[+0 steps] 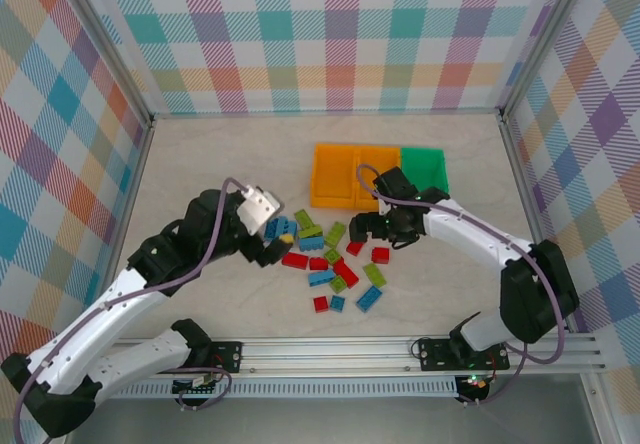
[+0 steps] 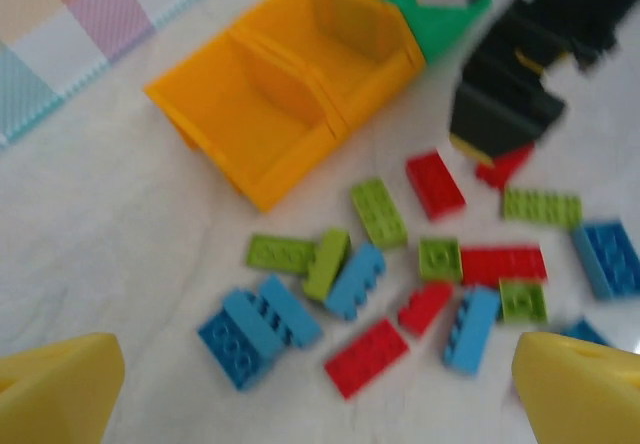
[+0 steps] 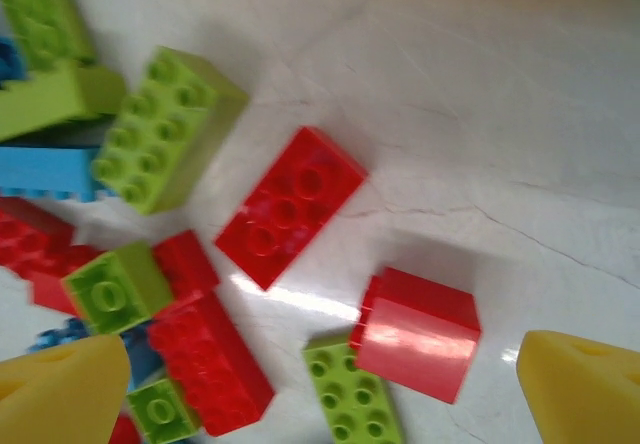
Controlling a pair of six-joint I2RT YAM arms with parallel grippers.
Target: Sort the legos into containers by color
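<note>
Small blue, red and lime-green studded plastic bricks (image 1: pixel 330 264) are lying scattered mid-table, just on the near side of a row of open plastic bins: two orange bins (image 1: pixel 335 176) and a green bin (image 1: pixel 425 168) (the right arm (image 1: pixel 470 234) is crossing the middle bin's near rim). The left gripper (image 1: pixel 277 236) is hanging spread wide and empty at the pile's left edge. The right gripper (image 1: pixel 366 226) is gaping unloaded at its far right, a red brick (image 3: pixel 415 332) just ahead. Bare white tabletop (image 1: pixel 200 164) is lying open leftward.
</note>
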